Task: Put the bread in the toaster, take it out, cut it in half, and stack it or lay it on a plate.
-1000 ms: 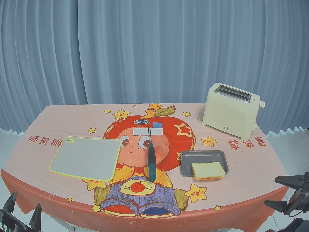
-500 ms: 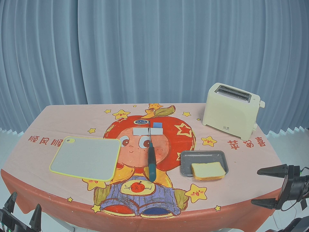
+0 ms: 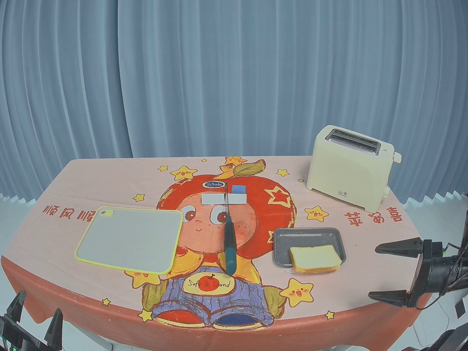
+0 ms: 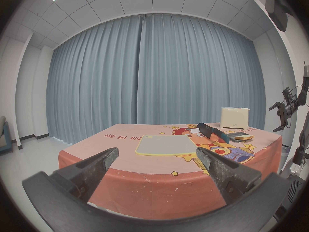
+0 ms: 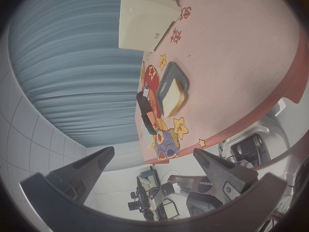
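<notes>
- The right gripper has come in from beyond the table's right edge. It now hangs at the front right corner with its fingers pointing inward toward the tray.
- Its jaws stand wide apart with nothing between them, and we see no contact with anything yet.
- The bread lies flat on the grey tray near the front right of the table. It sits on the tray's front right part and slightly overhangs the front rim. It has not shifted.
- The toaster stands at the back right corner with its slots facing up. We cannot tell whether anything is inside them.
- The knife lies at the middle of the table, handle toward the front edge. The cutting board lies flat toward the front left. Both are where they were.
- The left gripper sits low, below the front left corner. Its jaws are also wide and empty, and it has not moved.
- We judge the task barely begun: this looks like the approach to the first pick of the bread, with toasting, cutting and plating all still ahead.
- The slice is thin and soft, so the next move likely needs a low, level approach along the tray to get a finger under or across it without crushing it.
</notes>
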Tool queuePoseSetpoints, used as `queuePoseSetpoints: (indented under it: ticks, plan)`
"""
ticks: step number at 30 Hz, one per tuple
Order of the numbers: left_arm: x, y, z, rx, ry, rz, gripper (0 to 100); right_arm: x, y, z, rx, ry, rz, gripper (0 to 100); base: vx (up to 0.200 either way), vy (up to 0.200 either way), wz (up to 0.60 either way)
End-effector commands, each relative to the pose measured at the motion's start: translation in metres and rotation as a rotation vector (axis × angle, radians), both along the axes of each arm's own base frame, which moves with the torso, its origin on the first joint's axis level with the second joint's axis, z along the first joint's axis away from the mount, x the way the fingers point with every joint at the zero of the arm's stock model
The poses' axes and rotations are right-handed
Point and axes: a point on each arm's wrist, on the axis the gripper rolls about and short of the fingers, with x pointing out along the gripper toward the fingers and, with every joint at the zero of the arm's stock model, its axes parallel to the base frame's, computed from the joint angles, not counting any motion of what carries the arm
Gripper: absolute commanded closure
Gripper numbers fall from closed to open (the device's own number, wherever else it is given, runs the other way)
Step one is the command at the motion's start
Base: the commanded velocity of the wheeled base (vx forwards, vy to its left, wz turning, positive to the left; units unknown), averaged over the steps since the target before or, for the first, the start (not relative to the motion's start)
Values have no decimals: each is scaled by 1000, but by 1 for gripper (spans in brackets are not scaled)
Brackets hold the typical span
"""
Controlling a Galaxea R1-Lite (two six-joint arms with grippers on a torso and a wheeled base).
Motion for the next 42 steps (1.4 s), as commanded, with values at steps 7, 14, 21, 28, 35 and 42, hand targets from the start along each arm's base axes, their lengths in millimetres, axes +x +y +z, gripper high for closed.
queuePoseSetpoints:
  ticks: [7,14,21,28,35,42]
  plan:
    - [1,0,-5,0,17,0,0,13,5,6,27,20,-7,0,0,0,0]
    - [1,0,-5,0,17,0,0,22,8,2,14,51,-10,0,0,0,0]
    - [1,0,-5,0,17,0,0,32,11,6,1,40,-36,0,0,0,0]
    - [1,0,-5,0,17,0,0,39,17,-6,-32,98,-35,0,0,0,0]
    - [1,0,-5,0,17,0,0,56,27,-19,-36,96,-9,0,0,0,0]
    - [1,0,-5,0,17,0,0,68,34,-31,-37,94,11,0,0,0,0]
